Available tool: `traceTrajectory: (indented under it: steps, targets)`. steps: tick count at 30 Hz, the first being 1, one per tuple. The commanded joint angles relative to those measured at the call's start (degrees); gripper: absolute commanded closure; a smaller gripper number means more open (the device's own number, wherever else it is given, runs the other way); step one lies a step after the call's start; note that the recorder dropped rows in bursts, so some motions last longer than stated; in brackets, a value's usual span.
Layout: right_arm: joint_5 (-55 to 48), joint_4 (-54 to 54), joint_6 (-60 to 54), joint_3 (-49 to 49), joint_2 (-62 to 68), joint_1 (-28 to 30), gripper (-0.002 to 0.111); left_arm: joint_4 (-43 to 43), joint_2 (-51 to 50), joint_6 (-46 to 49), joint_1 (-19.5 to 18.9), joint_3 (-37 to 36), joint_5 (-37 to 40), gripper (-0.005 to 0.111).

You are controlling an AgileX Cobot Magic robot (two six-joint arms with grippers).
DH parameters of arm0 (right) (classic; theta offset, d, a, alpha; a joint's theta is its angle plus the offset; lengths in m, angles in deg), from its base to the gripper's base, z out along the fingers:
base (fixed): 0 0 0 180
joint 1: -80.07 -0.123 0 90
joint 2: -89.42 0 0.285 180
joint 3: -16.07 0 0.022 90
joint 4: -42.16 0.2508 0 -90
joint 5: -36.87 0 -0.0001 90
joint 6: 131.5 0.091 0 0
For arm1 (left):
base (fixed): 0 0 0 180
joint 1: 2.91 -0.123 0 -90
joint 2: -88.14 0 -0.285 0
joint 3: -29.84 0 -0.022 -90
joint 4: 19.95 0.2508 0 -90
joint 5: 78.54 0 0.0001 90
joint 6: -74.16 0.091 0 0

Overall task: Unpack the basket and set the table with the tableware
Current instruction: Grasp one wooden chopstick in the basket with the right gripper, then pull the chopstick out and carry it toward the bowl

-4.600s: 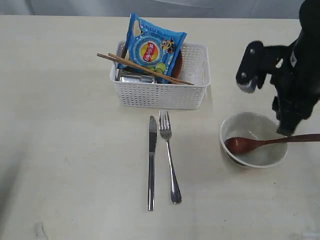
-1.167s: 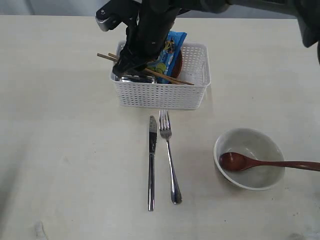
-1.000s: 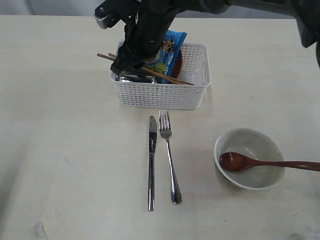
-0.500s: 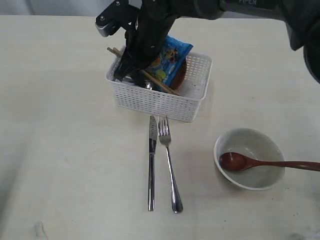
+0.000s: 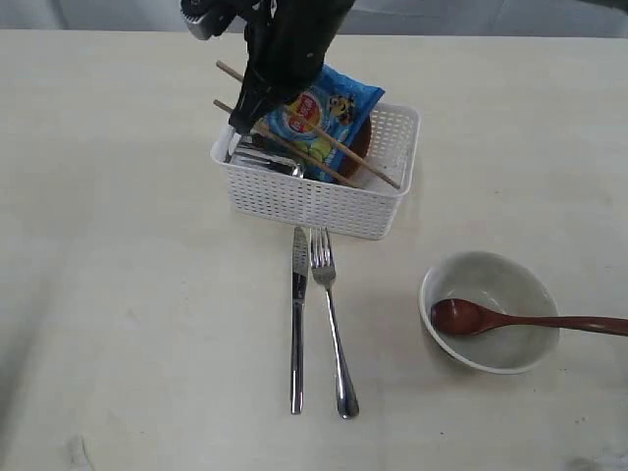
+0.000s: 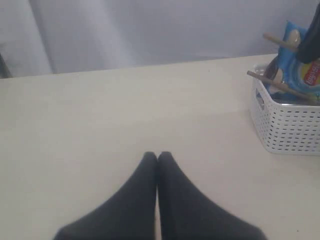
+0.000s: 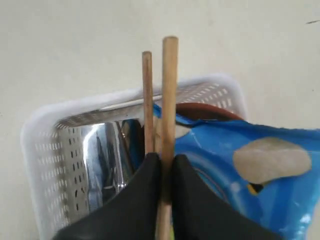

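My right gripper (image 5: 251, 110) reaches across over the white basket (image 5: 314, 201) and is shut on one of the wooden chopsticks (image 5: 324, 137). In the right wrist view one chopstick (image 7: 168, 90) is pinched between the jaws of the gripper (image 7: 166, 159), and the second (image 7: 147, 95) runs close beside it. A steel cup (image 5: 263, 160) and a reddish-brown plate (image 5: 362, 139) lie in the basket. Knife (image 5: 296, 324) and fork (image 5: 330, 314) lie side by side on the table (image 5: 118, 294). The bowl (image 5: 496, 285) holds the dark red spoon (image 5: 520, 320). My left gripper (image 6: 158, 156) is shut and empty above bare table.
A blue chip bag (image 5: 322, 110) leans in the basket under the chopsticks. From the left wrist view the basket (image 6: 287, 127) stands well off to one side. The table's far edge runs behind the basket.
The right gripper closed on one chopstick and rose with it. The basket twisted and slid slightly as the chopstick was pulled. The left gripper stayed still.
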Motion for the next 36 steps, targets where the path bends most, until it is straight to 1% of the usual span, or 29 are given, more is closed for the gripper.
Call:
traceTrajectory:
  steps: [1, 3, 6, 11, 15, 19, 21, 26, 31, 36]
  targets:
    - [-2.8, -0.6, -6.6, 0.1, -4.7, -0.1, 0.109, -0.2, 0.3, 0.0, 0.2, -0.1, -0.1, 0.107]
    - [-5.9, -0.7, -11.2, 0.1, -7.0, -0.9, 0.109, -0.2, 0.3, 0.0, 0.2, -0.1, -0.1, 0.107]
    - [-15.2, -1.9, -18.0, 0.0, -10.9, -3.6, 0.109, -0.2, 0.3, 0.0, 0.2, -0.1, -0.1, 0.107]
    - [-23.4, -8.8, -18.1, -2.5, -14.6, -7.7, 0.109, -0.2, 0.3, 0.0, 0.2, -0.1, -0.1, 0.107]
    - [-23.4, -13.1, -18.1, -9.2, -19.5, -11.2, 0.109, -0.2, 0.3, 0.0, 0.2, -0.1, -0.1, 0.107]
    - [-23.4, -16.8, -18.8, -19.2, -25.3, -13.9, 0.109, -0.2, 0.3, 0.0, 0.2, -0.1, -0.1, 0.107]
    - [-23.4, -19.1, -20.9, -25.3, -27.4, -15.2, 0.109, -0.2, 0.3, 0.0, 0.2, -0.1, -0.1, 0.107]
    - [-22.0, -26.5, -30.6, -39.7, -30.4, -17.9, 0.109, -0.2, 0.3, 0.0, 0.2, -0.1, -0.1, 0.107]
    - [-15.3, -27.6, -32.6, -49.0, -30.4, -18.4, 0.109, -0.2, 0.3, 0.0, 0.2, -0.1, -0.1, 0.107]
    - [-10.3, -30.6, -38.6, -55.6, -30.4, -18.4, 0.109, -0.2, 0.3, 0.0, 0.2, -0.1, -0.1, 0.107]
